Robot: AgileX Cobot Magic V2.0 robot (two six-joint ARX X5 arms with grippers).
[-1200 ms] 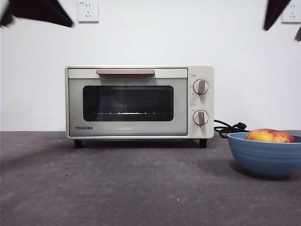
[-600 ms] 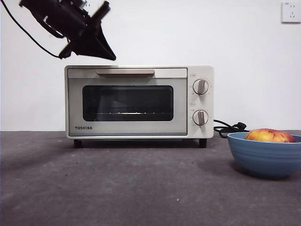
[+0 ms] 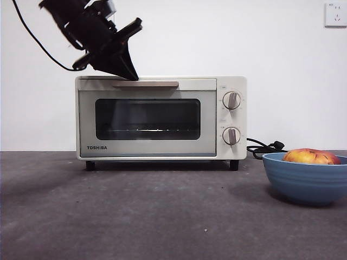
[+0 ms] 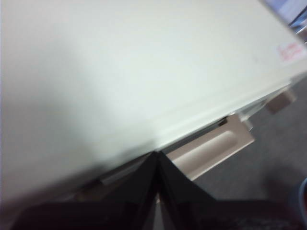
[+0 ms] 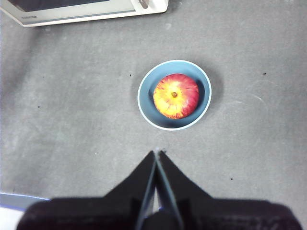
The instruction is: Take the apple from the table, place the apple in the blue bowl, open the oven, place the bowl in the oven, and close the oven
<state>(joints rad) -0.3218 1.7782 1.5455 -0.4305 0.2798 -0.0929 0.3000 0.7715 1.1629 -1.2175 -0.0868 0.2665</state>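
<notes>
The cream oven (image 3: 161,117) stands at the back of the table (image 3: 135,211) with its dark glass door closed. My left gripper (image 3: 132,76) is shut and empty, its tips just above the left end of the beige handle (image 3: 145,84); the left wrist view shows the gripper (image 4: 157,154) over the oven top (image 4: 124,67), with the handle (image 4: 211,151) just beyond. The apple (image 3: 310,156) lies in the blue bowl (image 3: 306,181) at the right. High above the bowl (image 5: 174,95) and apple (image 5: 176,96), my right gripper (image 5: 156,152) hangs shut and empty.
A black cord (image 3: 264,147) trails from the oven's right side toward the bowl. Two knobs (image 3: 231,100) sit on the oven's right panel. Wall sockets (image 3: 335,13) are on the white wall behind.
The left arm has come down and to the right from the top left corner to the oven's handle. The right arm has left the front view. Bowl and apple have stayed put.
</notes>
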